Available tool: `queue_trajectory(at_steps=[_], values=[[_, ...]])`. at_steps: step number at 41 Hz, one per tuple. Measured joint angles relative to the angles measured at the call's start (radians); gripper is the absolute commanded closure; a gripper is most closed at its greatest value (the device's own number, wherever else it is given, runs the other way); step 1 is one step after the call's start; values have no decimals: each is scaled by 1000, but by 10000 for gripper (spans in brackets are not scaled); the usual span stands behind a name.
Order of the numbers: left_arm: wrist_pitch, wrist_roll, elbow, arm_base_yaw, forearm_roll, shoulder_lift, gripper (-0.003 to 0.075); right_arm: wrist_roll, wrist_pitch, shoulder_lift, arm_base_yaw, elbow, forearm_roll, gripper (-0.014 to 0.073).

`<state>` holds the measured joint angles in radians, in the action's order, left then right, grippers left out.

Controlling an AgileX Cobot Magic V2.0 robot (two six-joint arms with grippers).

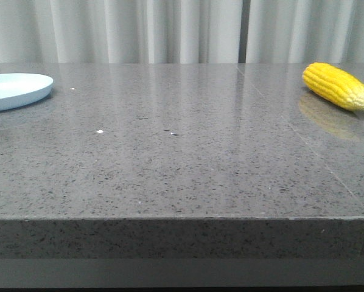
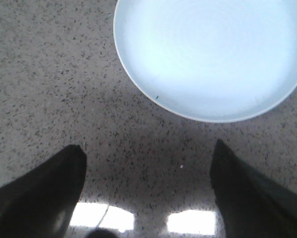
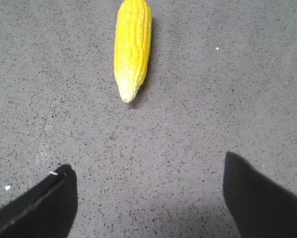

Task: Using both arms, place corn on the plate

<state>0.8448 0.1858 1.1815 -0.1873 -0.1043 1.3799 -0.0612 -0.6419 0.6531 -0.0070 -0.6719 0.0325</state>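
The yellow corn (image 1: 338, 86) lies on the grey table at the far right, paler tip pointing right. In the right wrist view the corn (image 3: 132, 47) lies ahead of my open, empty right gripper (image 3: 147, 161), tip towards the fingers, well apart from them. The pale blue plate (image 1: 11, 90) sits at the far left, cut by the frame edge. In the left wrist view the plate (image 2: 213, 54) is empty, just ahead of my open, empty left gripper (image 2: 148, 148). Neither gripper shows in the front view.
The speckled grey stone table (image 1: 182, 158) has a seam running diagonally on its right side and a front edge near the camera. White curtains hang behind it. A few small white specks lie on the top.
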Motion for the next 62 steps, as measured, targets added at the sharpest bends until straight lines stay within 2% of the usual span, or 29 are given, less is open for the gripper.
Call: queue_trajectory(at_steps=[5, 12, 25, 39, 42, 49, 55, 57, 62], values=[[4, 56, 81, -48, -98, 121, 209, 0, 0, 0, 0, 0, 0, -29], [4, 71, 181, -62, -136, 254, 209, 0, 0, 0, 0, 0, 0, -29], [-8, 72, 314, -62, -153, 431, 209, 0, 0, 0, 0, 0, 0, -29], [-17, 72, 404, -62, -153, 542, 218, 0, 0, 0, 0, 0, 0, -29], [-17, 72, 406, -62, -153, 552, 273, 0, 0, 0, 0, 0, 0, -29], [-6, 72, 409, -62, -153, 554, 531, 0, 0, 0, 0, 0, 0, -29], [14, 72, 409, -62, -153, 554, 706, 0, 0, 0, 0, 0, 0, -29], [16, 72, 409, -62, -153, 554, 741, 0, 0, 0, 0, 0, 0, -29], [27, 72, 415, -62, -157, 554, 741, 0, 0, 0, 0, 0, 0, -29]])
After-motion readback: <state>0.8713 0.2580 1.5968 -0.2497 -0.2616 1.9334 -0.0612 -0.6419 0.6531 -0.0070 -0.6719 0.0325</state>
